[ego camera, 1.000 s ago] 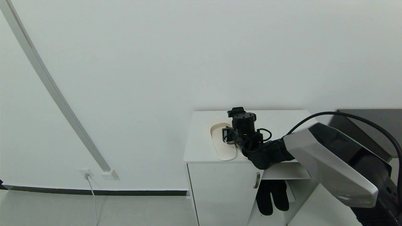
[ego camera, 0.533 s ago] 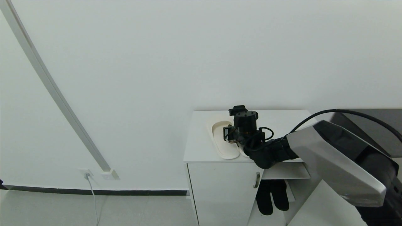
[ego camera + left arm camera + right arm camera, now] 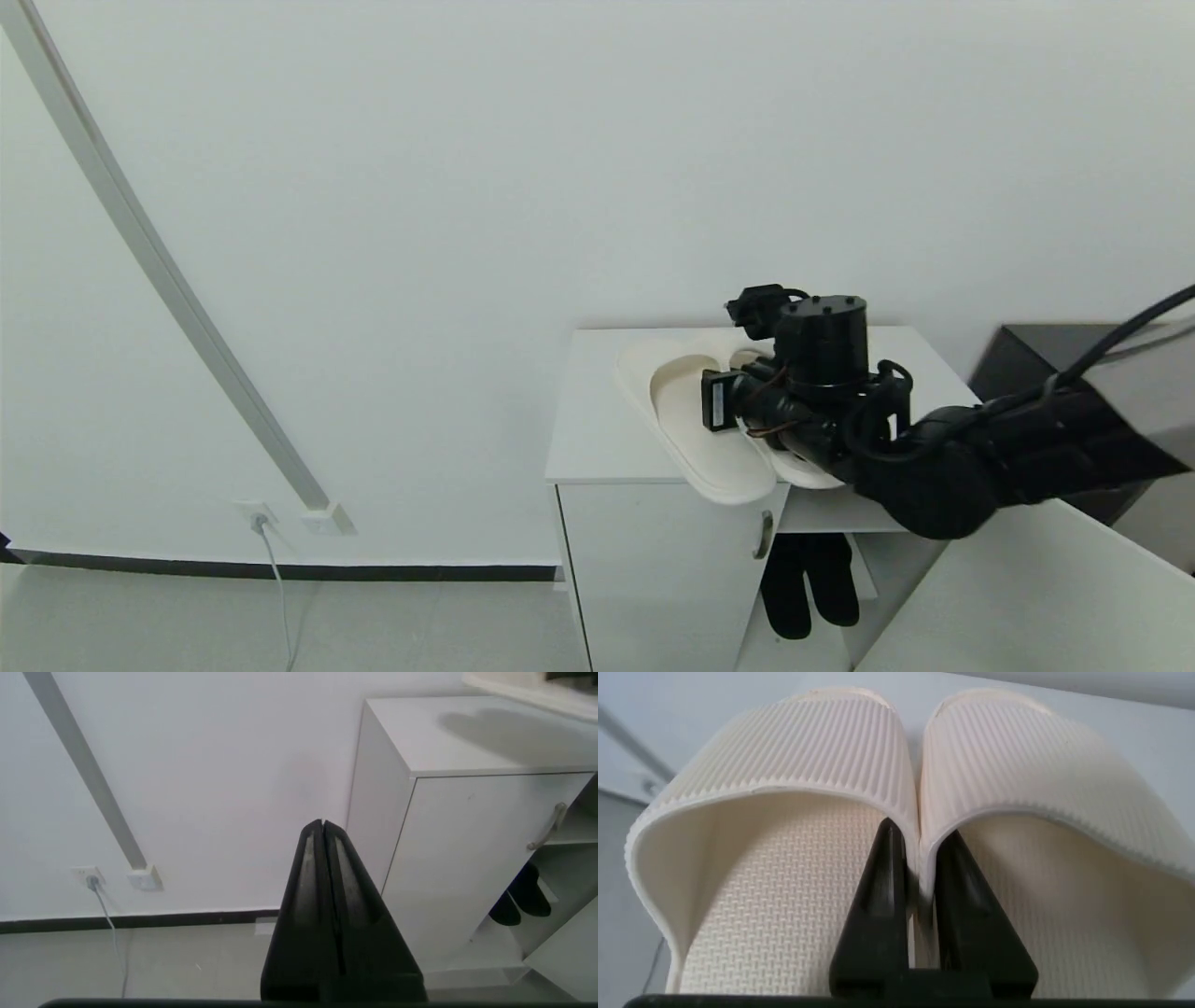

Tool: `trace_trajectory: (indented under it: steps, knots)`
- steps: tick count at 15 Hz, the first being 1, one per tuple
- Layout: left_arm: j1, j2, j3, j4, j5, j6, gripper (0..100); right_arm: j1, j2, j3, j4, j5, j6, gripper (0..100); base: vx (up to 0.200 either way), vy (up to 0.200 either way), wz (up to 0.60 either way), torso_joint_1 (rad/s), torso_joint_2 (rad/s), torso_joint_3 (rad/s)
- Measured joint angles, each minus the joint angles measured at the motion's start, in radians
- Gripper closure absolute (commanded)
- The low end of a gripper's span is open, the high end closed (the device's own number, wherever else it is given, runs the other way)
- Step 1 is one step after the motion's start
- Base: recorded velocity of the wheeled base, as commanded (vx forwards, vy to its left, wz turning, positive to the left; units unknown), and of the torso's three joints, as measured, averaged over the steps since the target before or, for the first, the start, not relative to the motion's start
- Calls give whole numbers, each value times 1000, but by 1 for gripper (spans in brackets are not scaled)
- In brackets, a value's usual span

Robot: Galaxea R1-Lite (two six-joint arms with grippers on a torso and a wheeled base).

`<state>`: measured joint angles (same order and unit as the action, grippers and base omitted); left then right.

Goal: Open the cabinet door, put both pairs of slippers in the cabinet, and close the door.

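Two cream slippers (image 3: pixel 709 457) are jutting over the cabinet's (image 3: pixel 653 560) front edge, with the right gripper's (image 3: pixel 918 849) jaws clenching only their touching inner rims, so one is probably risking slipping free during lowering.

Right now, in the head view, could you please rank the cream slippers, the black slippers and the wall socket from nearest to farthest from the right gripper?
1. The cream slippers: clamped in the right gripper itself.
2. The black slippers: lower down, inside the cabinet.
3. The wall socket: low on the wall, far off to the robot's left.
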<state>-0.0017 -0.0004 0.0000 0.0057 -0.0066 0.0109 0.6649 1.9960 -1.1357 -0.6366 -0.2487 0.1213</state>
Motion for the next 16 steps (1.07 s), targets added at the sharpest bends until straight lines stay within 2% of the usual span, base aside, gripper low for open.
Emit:
trace_trajectory:
  steps: [3, 7, 12, 16]
  knots:
    - [0, 0, 0, 0, 0, 0, 100, 57, -204, 209, 0, 37, -1, 100, 0, 0, 0, 0, 0, 0]
    - [0, 0, -1, 0, 0, 0, 100, 99, -409, 375, 5, 47, -30, 100, 0, 0, 0, 0, 0, 0]
    - [0, 0, 0, 0, 0, 0, 100, 134, -496, 434, 2, 49, -31, 100, 0, 0, 0, 0, 0, 0]
    - [0, 0, 0, 0, 0, -1, 100, 147, -504, 442, 3, 48, -32, 100, -200, 0, 0, 6, 5, 0]
